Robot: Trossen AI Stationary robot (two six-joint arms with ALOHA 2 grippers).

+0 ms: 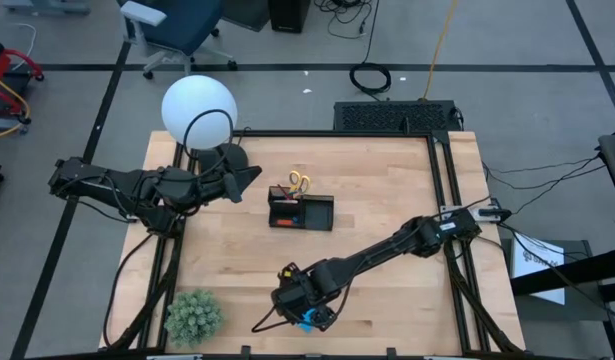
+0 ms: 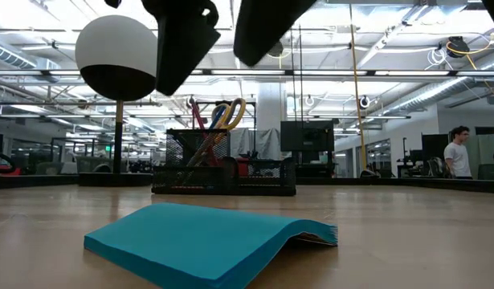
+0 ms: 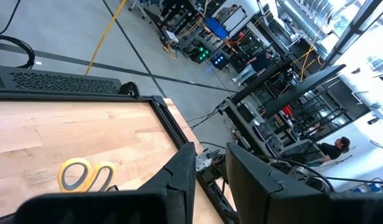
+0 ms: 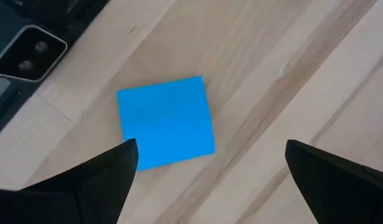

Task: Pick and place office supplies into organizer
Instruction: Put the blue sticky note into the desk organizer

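The blue square note pad (image 4: 166, 121) lies flat on the wood near the table's near edge (image 1: 308, 320), one corner lifted slightly (image 2: 319, 233). My right gripper (image 4: 210, 149) hangs above it, wide open, both fingers clear of the pad (image 2: 222, 36). The black organizer (image 1: 300, 211) stands mid-table and holds the yellow-handled scissors (image 1: 299, 181) and pens upright in its tall compartment (image 2: 218, 120). My left gripper (image 3: 210, 152) waits by the lamp base, left of the organizer (image 1: 245, 180), with a narrow gap between its fingers.
A white globe lamp (image 1: 198, 110) on a round black base (image 1: 222, 160) stands at the far left corner. A green spiky plant (image 1: 192, 315) sits at the near left corner. Black frame rails (image 1: 442, 200) border the table. A person (image 2: 455, 152) stands far off in the room.
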